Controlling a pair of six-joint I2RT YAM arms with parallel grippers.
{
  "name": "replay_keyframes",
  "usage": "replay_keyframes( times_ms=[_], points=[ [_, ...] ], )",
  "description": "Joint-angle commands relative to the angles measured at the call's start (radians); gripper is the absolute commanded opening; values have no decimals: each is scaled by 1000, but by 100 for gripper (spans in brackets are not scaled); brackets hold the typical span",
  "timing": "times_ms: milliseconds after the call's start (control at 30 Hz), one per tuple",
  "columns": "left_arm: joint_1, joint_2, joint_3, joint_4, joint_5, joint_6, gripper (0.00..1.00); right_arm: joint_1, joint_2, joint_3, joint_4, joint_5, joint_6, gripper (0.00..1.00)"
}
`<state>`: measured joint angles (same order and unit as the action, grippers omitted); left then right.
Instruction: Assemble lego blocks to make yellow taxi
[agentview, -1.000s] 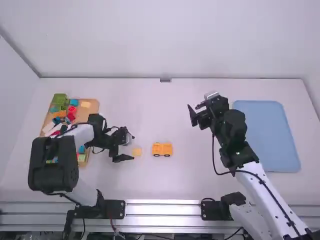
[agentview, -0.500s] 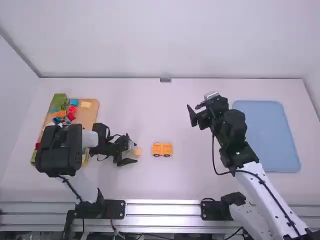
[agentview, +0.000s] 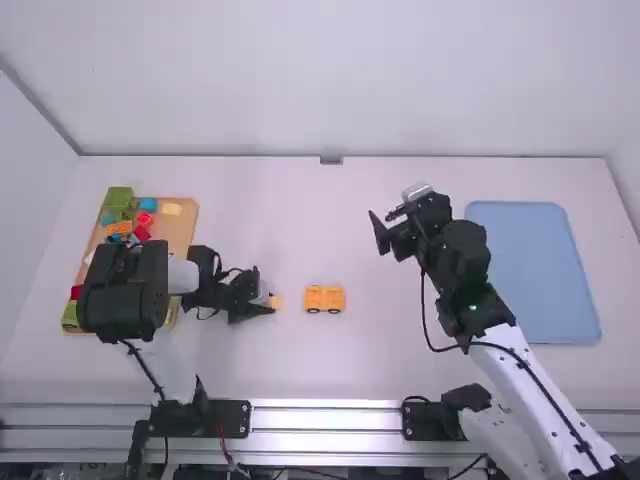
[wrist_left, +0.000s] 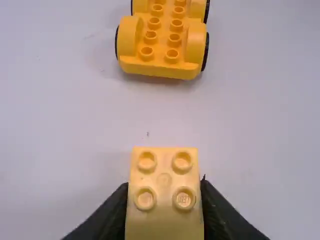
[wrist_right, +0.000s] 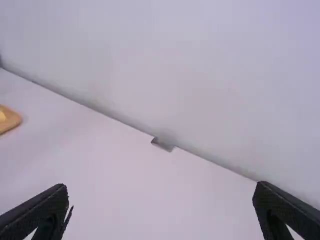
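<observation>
"Where's the pale yellow block?"

"Between the left fingers. They're closed on it, one against each side, and its four studs face up in the left wrist view."

"Lifted, or sitting on the bench?"

"From above it's small and partly covered, so I can't fairly say. It's low, at least."

"And the yellow car base?"

"On the bench, wheels down, studs up, just to the right of the block in the high view. There's a gap between the two; they aren't joined."

"What about the right fingers?"

"Spread wide, nothing between them. They're well apart from the car base, beyond it and to its right."

"Anything else out there?"

"A wooden tray of coloured blocks at the left, partly under the left arm, and a blue panel lying flat at the right."
</observation>
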<state>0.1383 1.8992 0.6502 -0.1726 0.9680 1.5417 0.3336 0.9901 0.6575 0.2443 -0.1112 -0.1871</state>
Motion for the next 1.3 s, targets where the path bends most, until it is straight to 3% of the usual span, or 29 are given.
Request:
replay_keyframes(
  times_ms=[0, 300, 533, 700, 833, 1100, 1267],
  points=[
    [3, 14, -2, -3, 9, 3, 30, 0, 3, 42, 5, 0, 3, 98],
    [2, -26, 43, -73, 36, -4, 22, 0, 8, 42, -76, -38, -69, 98],
    [-9, -132, 121, -249, 45, 26, 15, -55, 133, 42, -140, -412, -220, 98],
    [-30, -230, 135, -364, 106, 134, 18, -107, 365, 42, -146, -796, -448, 98],
    [-60, -273, 129, -375, 121, 123, 18, -100, 505, 42, -165, -927, -613, 98],
    [-153, -286, 129, -360, 114, 17, 17, -7, 657, 42, -250, -892, -841, 98],
    [-230, -286, 128, -300, 74, -63, 14, 21, 724, 37, -191, -808, -806, 98]
  ],
)
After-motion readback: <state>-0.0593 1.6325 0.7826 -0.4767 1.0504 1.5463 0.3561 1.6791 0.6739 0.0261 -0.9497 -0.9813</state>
